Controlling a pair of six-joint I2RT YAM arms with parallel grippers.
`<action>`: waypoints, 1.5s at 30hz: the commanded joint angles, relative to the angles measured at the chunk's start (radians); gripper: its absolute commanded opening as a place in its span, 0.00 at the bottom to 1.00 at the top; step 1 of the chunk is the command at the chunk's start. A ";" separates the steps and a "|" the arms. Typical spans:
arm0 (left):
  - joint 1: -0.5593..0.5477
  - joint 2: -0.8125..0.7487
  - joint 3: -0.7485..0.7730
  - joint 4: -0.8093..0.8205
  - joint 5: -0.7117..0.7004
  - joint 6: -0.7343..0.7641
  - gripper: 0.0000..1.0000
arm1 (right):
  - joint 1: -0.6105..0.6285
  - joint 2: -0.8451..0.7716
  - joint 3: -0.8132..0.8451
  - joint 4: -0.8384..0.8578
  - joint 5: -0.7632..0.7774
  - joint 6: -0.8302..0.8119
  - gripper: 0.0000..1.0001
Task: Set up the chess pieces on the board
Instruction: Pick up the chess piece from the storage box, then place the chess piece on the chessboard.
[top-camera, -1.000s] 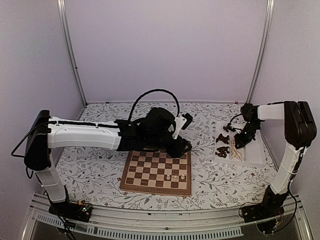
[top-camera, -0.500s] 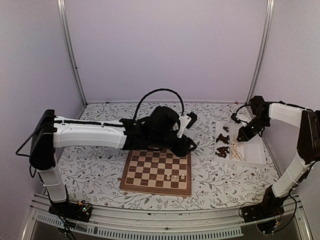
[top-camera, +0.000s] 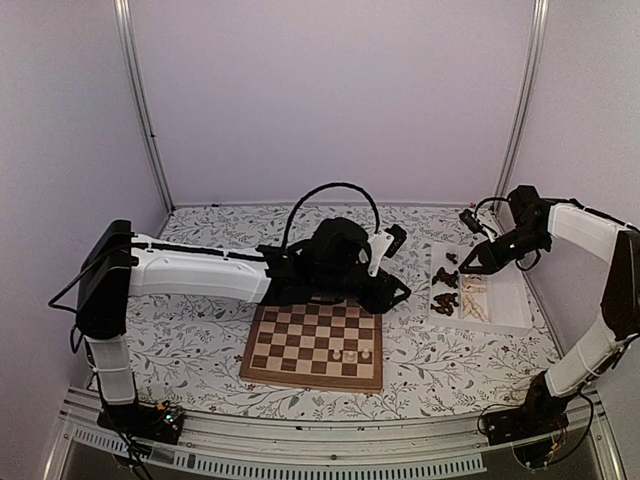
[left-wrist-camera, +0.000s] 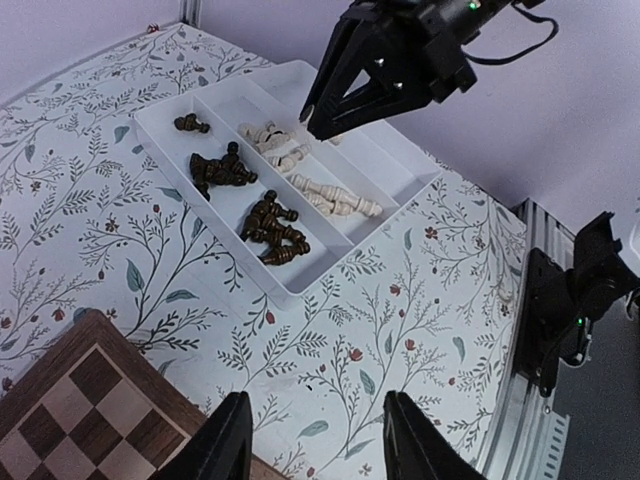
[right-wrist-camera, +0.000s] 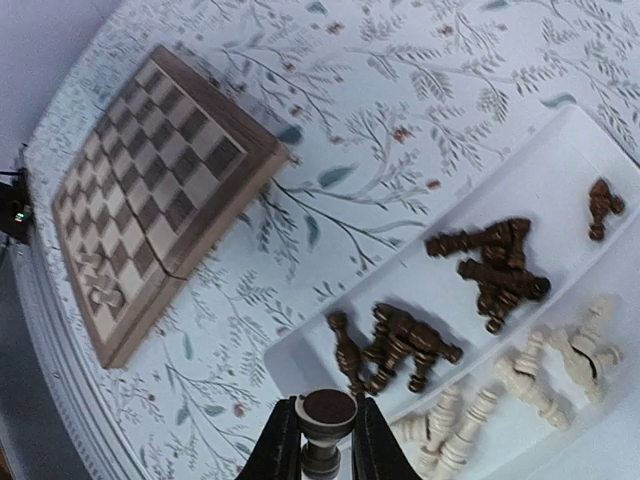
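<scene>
Now, right fingers (right-wrist-camera: 284, 446) clamped on pale wooden chess piece (right-wrist-camera: 326, 424) over white rectangular tray (right-wrist-camera: 560, 175) — left fingers (left-wrist-camera: 228, 450) apart.

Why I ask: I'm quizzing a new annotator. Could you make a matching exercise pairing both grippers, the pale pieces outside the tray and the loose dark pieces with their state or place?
Things:
1. left gripper
2. right gripper
3. three pale pieces outside the tray
4. dark pieces

State or place:
A. in the white tray
B. open, empty
C. on the board
D. shut on a chess piece

Pairs: 1-B, 2-D, 3-C, 4-A
</scene>
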 joint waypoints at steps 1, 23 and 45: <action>-0.033 0.052 0.053 0.158 -0.118 -0.010 0.46 | -0.002 -0.053 0.011 0.071 -0.471 0.077 0.10; -0.115 0.245 0.347 0.305 -0.476 0.253 0.51 | 0.103 -0.253 -0.207 0.901 -0.739 0.882 0.07; -0.109 0.253 0.369 0.370 -0.495 0.228 0.43 | 0.118 -0.270 -0.239 0.920 -0.721 0.885 0.08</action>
